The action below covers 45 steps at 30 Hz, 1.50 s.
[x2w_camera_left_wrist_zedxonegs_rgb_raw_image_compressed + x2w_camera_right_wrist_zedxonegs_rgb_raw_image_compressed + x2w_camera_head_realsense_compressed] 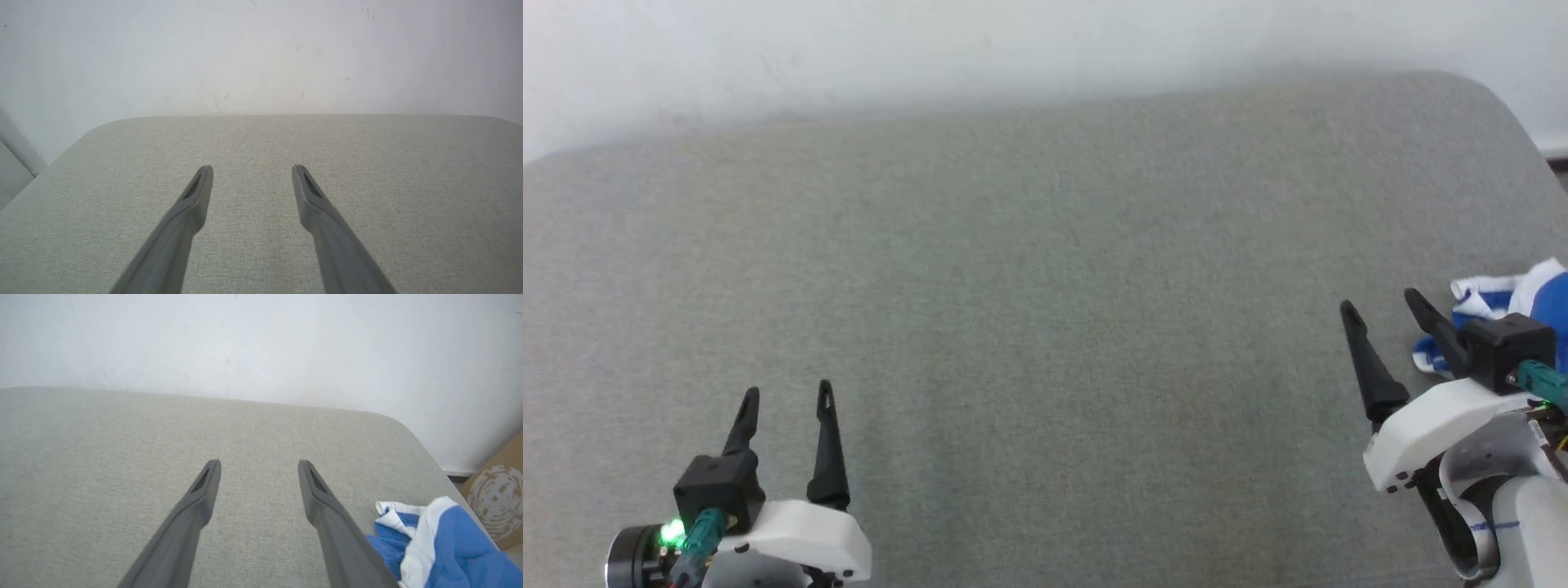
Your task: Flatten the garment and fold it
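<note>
The small, soft royal-blue and white garment (1494,300) lies crumpled at the right edge of the grey fabric-covered table (1045,286), just beside my right gripper (1382,304), whose jaws stand wide and empty. It looks light, limp and slippery, so I'd pinch its white-trimmed edge. My left gripper (788,390), equally wide, sits well apart.

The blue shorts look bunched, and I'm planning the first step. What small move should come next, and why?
Probably swing the right gripper over the blue shorts: it is open and empty, the crumpled shorts lie just beside it, and the left gripper is far across the grey cushion.
</note>
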### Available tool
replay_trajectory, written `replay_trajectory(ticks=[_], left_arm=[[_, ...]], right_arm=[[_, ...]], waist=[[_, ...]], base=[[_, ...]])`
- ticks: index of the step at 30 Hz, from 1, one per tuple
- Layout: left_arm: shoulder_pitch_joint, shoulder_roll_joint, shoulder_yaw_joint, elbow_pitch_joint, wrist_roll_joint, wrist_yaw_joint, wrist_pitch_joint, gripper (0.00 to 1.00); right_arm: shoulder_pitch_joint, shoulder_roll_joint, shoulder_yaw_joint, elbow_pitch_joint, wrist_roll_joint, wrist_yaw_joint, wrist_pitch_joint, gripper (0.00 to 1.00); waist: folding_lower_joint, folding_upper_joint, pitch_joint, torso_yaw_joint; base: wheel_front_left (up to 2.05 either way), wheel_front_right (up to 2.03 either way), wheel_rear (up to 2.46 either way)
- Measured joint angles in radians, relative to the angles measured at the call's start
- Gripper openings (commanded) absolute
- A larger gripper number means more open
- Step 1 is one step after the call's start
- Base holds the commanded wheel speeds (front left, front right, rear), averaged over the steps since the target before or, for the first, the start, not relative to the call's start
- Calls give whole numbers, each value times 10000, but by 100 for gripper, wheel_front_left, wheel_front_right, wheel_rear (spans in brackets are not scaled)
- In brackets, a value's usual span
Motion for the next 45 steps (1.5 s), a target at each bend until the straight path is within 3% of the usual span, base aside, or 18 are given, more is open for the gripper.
replay_trajectory(ticks=[12,24,25,35,45], left_arm=[[836,648,79,12,-71,186,278,100],[1210,633,-291,174,6,230,286,100],[1210,631,-339,184,56,228,286,0],[1209,560,-290,184,96,151,307,0],[1197,151,86,291,468,-311,395,0]], right_arm=[[2063,1147,-207,-2773,-221,0,105,100],[2740,1271,420,-2662,150,-2,-56,100],[2739,1271,443,-2627,209,-2,-63,0],[2730,1262,437,-2614,209,0,-52,0],[2704,1262,420,-2447,107,0,-84,0]], waist=[[-1,0,-1198,316],[0,0,-1379,334],[1,0,-1369,346],[3,0,-1358,359],[3,0,-1334,390]], base=[[0,0,0],[0,0,0],[0,0,0],[0,0,0],[0,0,0]])
